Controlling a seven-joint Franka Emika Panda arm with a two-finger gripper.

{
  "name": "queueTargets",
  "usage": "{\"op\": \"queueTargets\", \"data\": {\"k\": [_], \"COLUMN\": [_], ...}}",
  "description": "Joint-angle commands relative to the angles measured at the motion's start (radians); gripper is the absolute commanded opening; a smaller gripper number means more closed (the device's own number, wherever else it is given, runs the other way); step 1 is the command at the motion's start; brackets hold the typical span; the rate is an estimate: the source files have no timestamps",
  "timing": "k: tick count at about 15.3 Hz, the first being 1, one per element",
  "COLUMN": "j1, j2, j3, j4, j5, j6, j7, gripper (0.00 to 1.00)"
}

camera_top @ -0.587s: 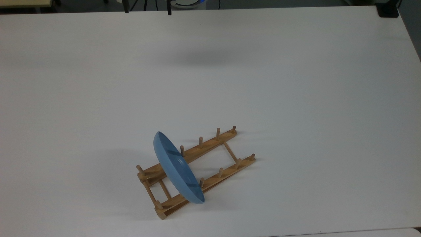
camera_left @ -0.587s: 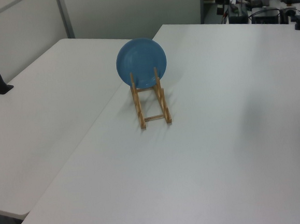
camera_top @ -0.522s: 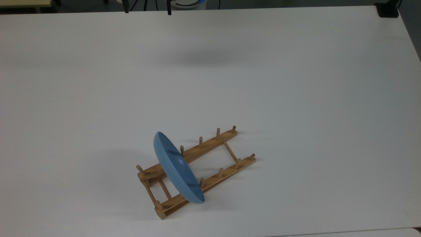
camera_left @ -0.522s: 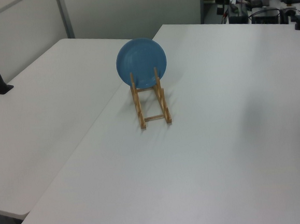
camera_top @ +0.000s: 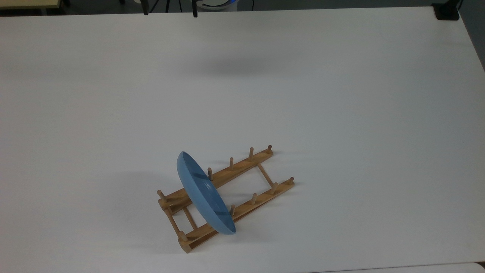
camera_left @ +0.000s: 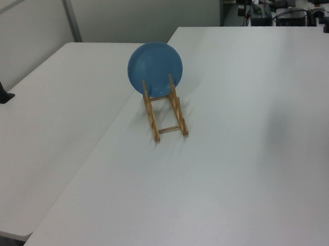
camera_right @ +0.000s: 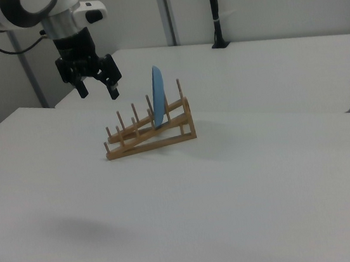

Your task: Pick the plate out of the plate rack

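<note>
White table (camera_top: 341, 113) all round; the plate rack (camera_top: 242, 191) sits toward one long edge, its pegs propping the plate (camera_top: 204, 193) upright near the higher end. Pincer (camera_right: 98, 88) hangs aloft, fingers apart, well short of it.

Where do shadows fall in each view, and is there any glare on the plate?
Top view: a soft dark patch lies on the table far from the plate rack; the plate has only a faint sheen. Left view: the plate looks matte, with a weak shadow beside the rack. Right view: a blurred shadow sits near the front, and the gripper hangs with fingers open.
</note>
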State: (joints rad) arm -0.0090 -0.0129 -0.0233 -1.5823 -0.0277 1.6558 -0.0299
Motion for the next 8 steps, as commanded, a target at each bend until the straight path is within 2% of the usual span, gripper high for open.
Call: {"op": "queueTargets", "data": {"k": [1, 8], "j1": [0.001, 0.001], "j2": [-0.022, -0.021], "j3": [-0.007, -0.007], "j4": [-0.03, -0.03], "j5": [0.023, 0.022], "j6": [0.029, 0.027], "j7": [-0.019, -0.037], "gripper": [1.0, 1.0]}}
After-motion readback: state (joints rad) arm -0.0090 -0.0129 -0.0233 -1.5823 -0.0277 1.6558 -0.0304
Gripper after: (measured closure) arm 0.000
